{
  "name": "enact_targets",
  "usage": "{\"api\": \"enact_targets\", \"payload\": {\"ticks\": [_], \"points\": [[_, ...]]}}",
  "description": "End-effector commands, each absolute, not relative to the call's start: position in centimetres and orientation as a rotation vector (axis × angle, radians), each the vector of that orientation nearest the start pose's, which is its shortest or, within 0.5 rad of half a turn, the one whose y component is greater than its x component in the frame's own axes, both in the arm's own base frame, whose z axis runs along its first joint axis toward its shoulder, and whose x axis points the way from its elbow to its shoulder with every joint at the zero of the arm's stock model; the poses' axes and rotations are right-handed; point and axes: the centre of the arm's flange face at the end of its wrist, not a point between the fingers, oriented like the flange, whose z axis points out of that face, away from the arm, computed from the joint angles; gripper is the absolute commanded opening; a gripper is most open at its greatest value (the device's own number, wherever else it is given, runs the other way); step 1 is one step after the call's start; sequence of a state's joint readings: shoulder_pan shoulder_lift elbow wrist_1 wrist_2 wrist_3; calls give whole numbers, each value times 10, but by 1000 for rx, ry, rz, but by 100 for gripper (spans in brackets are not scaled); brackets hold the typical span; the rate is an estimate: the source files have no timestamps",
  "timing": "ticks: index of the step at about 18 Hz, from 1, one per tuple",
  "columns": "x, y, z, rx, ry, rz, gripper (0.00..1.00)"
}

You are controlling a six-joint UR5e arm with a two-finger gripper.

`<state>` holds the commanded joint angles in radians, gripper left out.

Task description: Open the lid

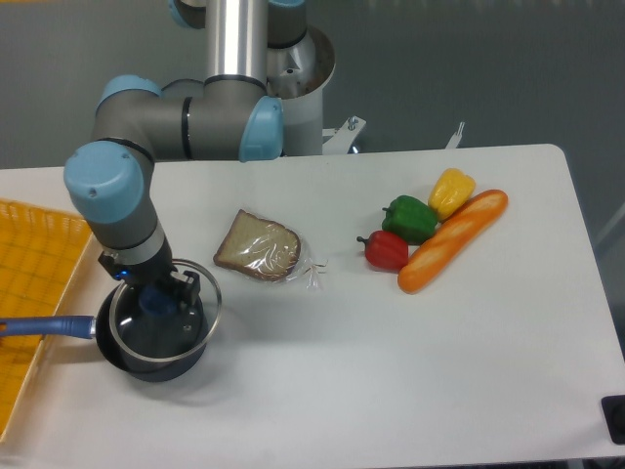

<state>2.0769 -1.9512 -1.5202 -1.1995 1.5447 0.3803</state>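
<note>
The lid (pixel 168 315): round clear glass disc, metal rim, blue knob (pixel 156 299) at centre. It sits over the dark blue saucepan (pixel 146 354) at the bench's (pixel 391 391) front left, shifted toward the right so its rim overhangs the pan's right edge; looks slightly raised or tilted off the pan, hard to be sure. Pan's dark inside shows through the glass.

Gripper (pixel 156 296) comes straight down from above onto the knob, fingers on either side of it, closed on the knob. Arm wrist (pixel 122 200), grey with light blue caps, is directly above and hides part of the lid's back edge.

Saucepan's long blue handle (pixel 44 326) points left, reaching over a yellow basket (pixel 34 293) at the left bench edge.

Only the one fixed view. Other things: bagged slice of bread (pixel 259 246) just right and behind the pan, near but not touching the lid. Well apart on the right: red pepper (pixel 387 250), green pepper (pixel 409 218), yellow pepper (pixel 452 191), and a baguette (pixel 453 240) lying diagonally, all clustered close together. Robot base (pixel 293 88) at the bench's rear.
</note>
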Motion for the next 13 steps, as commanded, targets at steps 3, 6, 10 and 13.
{"api": "enact_targets", "payload": {"ticks": [3, 6, 10, 13], "points": [[-203, 613, 333, -3095, -170, -12, 44], [-215, 610, 334, -3092, -139, -12, 44], [-219, 609, 330, -3099, -128, -14, 44], [-221, 610, 329, -3098, -130, -21, 44]]}}
